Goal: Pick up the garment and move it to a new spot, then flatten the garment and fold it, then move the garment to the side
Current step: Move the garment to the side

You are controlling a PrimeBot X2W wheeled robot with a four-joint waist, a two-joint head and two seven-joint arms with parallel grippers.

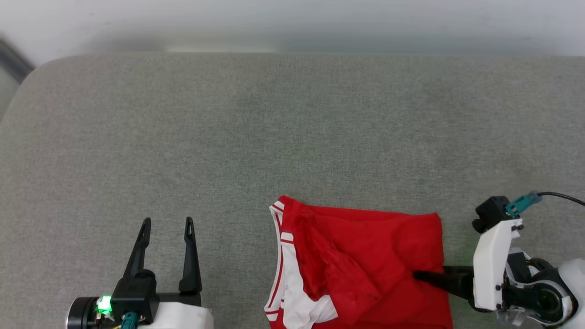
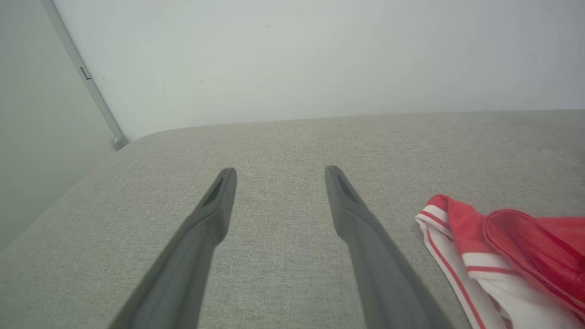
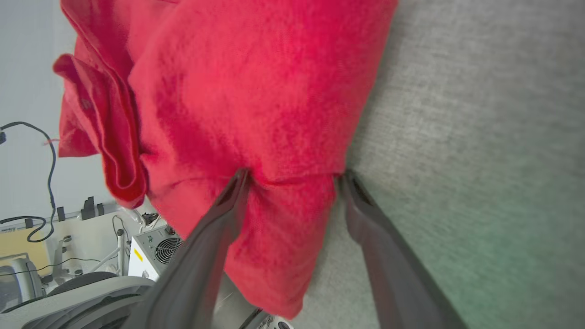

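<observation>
The garment lies crumpled on the grey cushioned surface near its front edge, red with a white sleeve and striped trim on its left side. My right gripper reaches in from the right, level with the garment's right edge. In the right wrist view the gripper stands open, with a fold of the garment lying between its spread fingers. My left gripper is open over bare cushion, well left of the garment. In the left wrist view the gripper has the garment off to its right.
A pale wall runs behind the cushion. The cushion's rounded corner is at the far left. Past the front edge, the right wrist view shows a grey box with a fan and a black cable.
</observation>
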